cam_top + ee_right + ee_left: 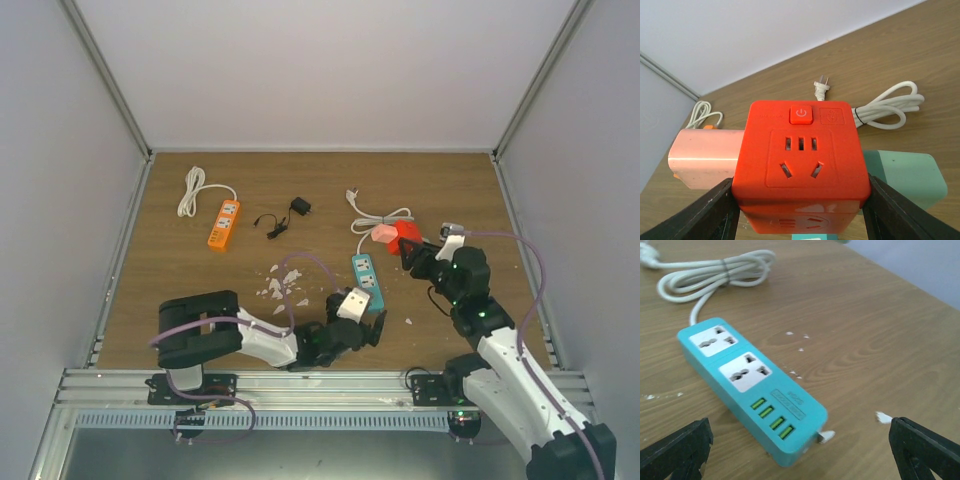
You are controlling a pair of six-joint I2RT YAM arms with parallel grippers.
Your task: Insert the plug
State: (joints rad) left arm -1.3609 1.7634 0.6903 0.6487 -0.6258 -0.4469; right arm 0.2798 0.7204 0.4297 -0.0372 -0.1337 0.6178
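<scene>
- The right gripper (801,212) is clamped on a red plastic cube socket (802,155), one black finger (705,212) pressed on each side of it; the face with the power button and sockets is turned to the wrist camera.
- The cube is held on the right side of the brown wooden table (180,280), just far and right of the teal power strip (368,278).
- A pale pink block (705,157) sits against the cube's left side.
- The left gripper (800,452) has its jaws wide apart, at the near end of the teal strip, by its four green USB ports.
- The strip's coiled white cord (890,105) lies beyond it, ending in a white plug (821,86) flat on the table.
- White scraps (285,282) lie left of the strip.
- An orange power strip (224,223) and a black adapter (299,207) lie far left.
</scene>
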